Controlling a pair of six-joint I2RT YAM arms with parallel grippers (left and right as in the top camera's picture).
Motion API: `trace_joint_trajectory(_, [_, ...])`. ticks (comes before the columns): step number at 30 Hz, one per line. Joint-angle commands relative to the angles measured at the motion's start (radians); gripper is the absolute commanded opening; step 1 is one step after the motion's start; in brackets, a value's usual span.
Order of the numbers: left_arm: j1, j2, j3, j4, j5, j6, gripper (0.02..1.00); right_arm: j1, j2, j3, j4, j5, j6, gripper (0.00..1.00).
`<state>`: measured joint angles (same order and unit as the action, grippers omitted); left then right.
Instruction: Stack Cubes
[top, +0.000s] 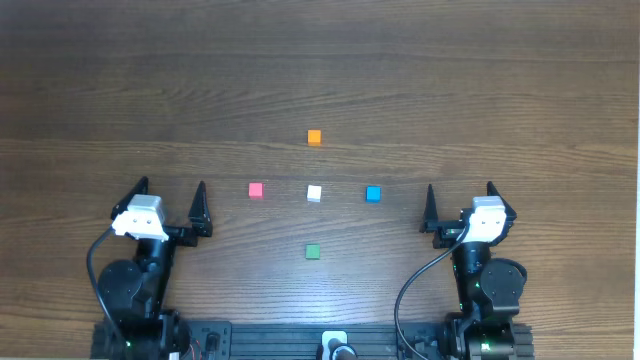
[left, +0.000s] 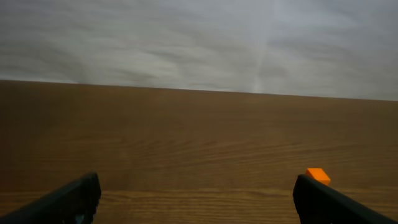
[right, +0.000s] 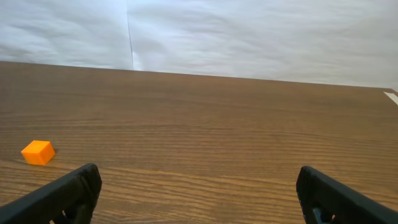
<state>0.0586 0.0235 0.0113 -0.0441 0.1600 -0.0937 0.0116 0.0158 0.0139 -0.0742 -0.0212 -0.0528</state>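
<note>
Left end effector (top: 172, 186) and right end effector (top: 460, 188) are spread, empty. An off-centre pinch may flick the white cube (top: 314, 193) away.

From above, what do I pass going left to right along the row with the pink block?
left tool → pink cube → white cube → blue cube → right tool

The top view looks straight down on the brown wooden table (top: 320, 60) from high above, far enough to hold the whole work area. Each wrist view sits low, near to the tabletop, and faces forward along it to the pale wrinkled backdrop (left: 199, 43). All three views share the small orange cube (top: 314, 137) and the table's far part around it.
</note>
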Motion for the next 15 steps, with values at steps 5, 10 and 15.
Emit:
trace_joint_trajectory(5, [-0.055,0.353,0.195,-0.01,0.178,-0.032,0.998,-0.005,-0.01,-0.009,0.003,-0.008,-0.001,0.993])
trace_joint_trajectory(10, [-0.151,0.663,0.463,-0.173,0.185,-0.076,0.998,-0.005,-0.01,-0.009,0.003,-0.008,-0.001,0.991])
trace_joint_trajectory(15, [-0.251,0.953,0.736,-0.404,0.163,-0.109,0.996,-0.005,-0.01,-0.009,0.003,-0.008,-0.001,0.993])
